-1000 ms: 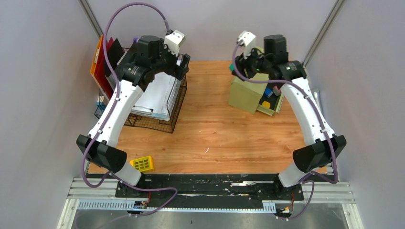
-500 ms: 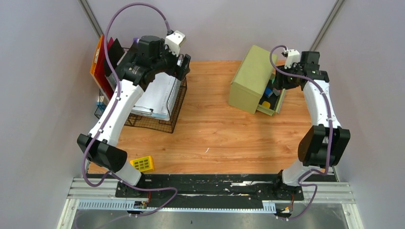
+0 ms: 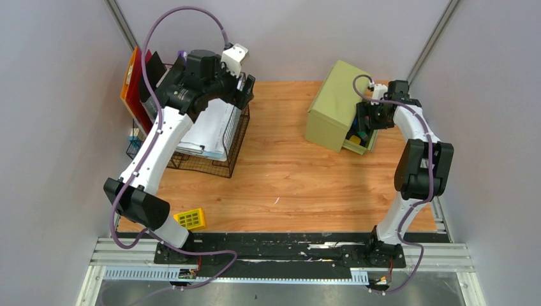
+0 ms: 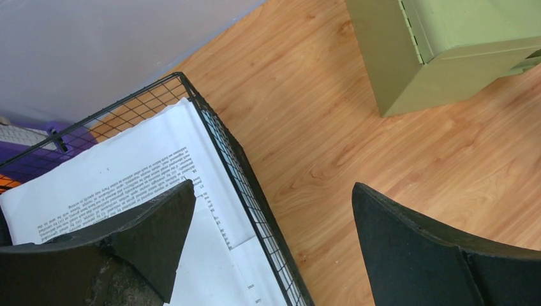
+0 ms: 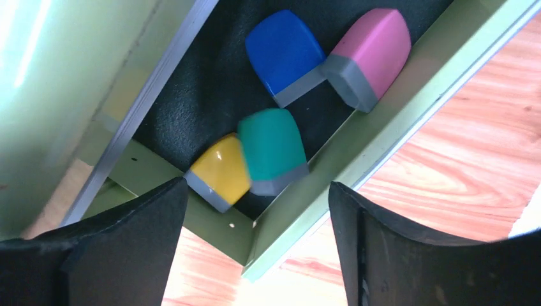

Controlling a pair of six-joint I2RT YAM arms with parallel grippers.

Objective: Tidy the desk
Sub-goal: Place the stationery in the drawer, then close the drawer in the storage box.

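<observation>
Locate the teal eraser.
Right wrist view, centre: in the open green drawer on the right of the desk. The teal eraser lies against the yellow eraser, below the blue one.

Wood-grain desk [image 3: 287, 178], wire-mesh basket [image 4: 245, 185], printed paper [image 4: 127, 172]

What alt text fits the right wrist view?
Four small grey-based pieces, blue, pink, teal and yellow, lie in an open green drawer. The right gripper hangs open above them, holding nothing; wooden desk shows beside the drawer.
</observation>
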